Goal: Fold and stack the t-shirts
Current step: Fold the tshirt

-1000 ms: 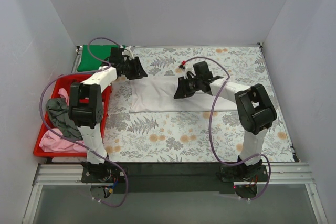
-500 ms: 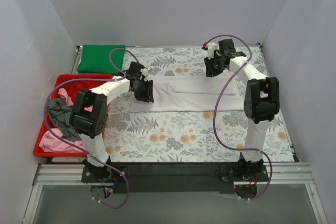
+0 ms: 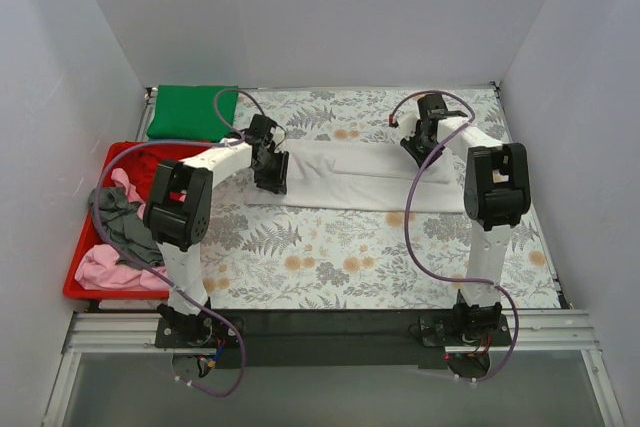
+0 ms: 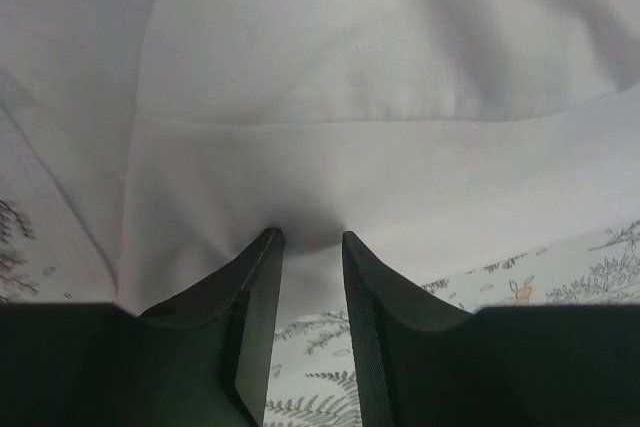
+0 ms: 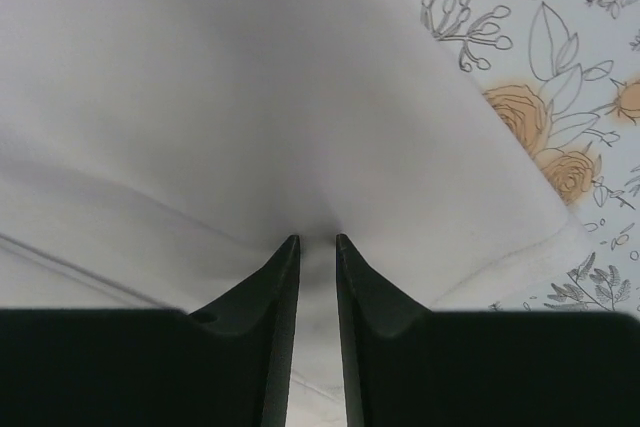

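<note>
The large white t-shirt (image 3: 350,175) lies as a long folded strip across the middle of the floral cloth. My left gripper (image 3: 272,173) is at its left end, jaws nearly together and pressing on the shirt. My right gripper (image 3: 413,147) is on the shirt's far right part, jaws nearly together with white cloth (image 5: 300,97) puckered at the tips (image 5: 317,239). The green t-shirt (image 3: 192,110) lies folded at the back left. Pink (image 3: 100,265) and grey (image 3: 120,222) t-shirts lie crumpled in the bin.
The red plastic bin (image 3: 75,287) stands along the left side. The grey floral-patterned cloth (image 3: 330,257) covers the table. White walls close in the left, back and right. Purple cables loop off both arms.
My right gripper has come from the middle of the shirt down onto its right part. My left gripper has stayed at the left end. The shirt's far edge now lies doubled over.
</note>
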Robot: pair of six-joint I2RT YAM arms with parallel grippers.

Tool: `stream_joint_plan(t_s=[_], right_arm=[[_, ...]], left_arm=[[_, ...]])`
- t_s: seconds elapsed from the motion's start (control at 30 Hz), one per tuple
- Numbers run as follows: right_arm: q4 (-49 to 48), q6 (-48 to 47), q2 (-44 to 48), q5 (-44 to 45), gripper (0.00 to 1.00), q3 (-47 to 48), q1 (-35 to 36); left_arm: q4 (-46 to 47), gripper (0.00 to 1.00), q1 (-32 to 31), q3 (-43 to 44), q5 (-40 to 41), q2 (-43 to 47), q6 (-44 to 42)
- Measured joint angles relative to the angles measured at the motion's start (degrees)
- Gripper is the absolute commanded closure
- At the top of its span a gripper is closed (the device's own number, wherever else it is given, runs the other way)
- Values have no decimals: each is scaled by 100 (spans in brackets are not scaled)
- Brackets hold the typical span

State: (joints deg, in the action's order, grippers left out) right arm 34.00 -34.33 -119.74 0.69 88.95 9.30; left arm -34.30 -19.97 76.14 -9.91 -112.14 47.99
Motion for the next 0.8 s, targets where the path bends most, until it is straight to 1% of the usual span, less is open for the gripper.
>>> stream_joint_plan(t_s=[0.17,0.3,0.4,0.5,0.57,0.63,0.7,0.8], right_arm=[[-120,-184,-28,208,72,-20,-284],[-234,-297,0,278,72,-94,-426],[-533,-442,319,282,71,-614,-396],[-579,-535,872,219,68,-1381,-258],[-393,-533,1331,42,66,-1912,-101],[-37,-479,1635,-219,64,-2157,61],[304,-422,1864,-535,64,-2164,203],[603,-356,2070,-916,66,-1762,170]], left_arm=[[63,70,227,636,17,-461,-184],[122,64,304,1145,87,-811,-439],[142,60,337,1832,131,-1263,-728],[168,53,400,2649,24,-1790,-997],[199,48,448,3126,-125,-2092,-1176],[264,46,481,3368,-249,-2218,-1325],[271,46,562,3484,-369,-2256,-1379],[385,46,658,3484,-629,-2140,-1320]])
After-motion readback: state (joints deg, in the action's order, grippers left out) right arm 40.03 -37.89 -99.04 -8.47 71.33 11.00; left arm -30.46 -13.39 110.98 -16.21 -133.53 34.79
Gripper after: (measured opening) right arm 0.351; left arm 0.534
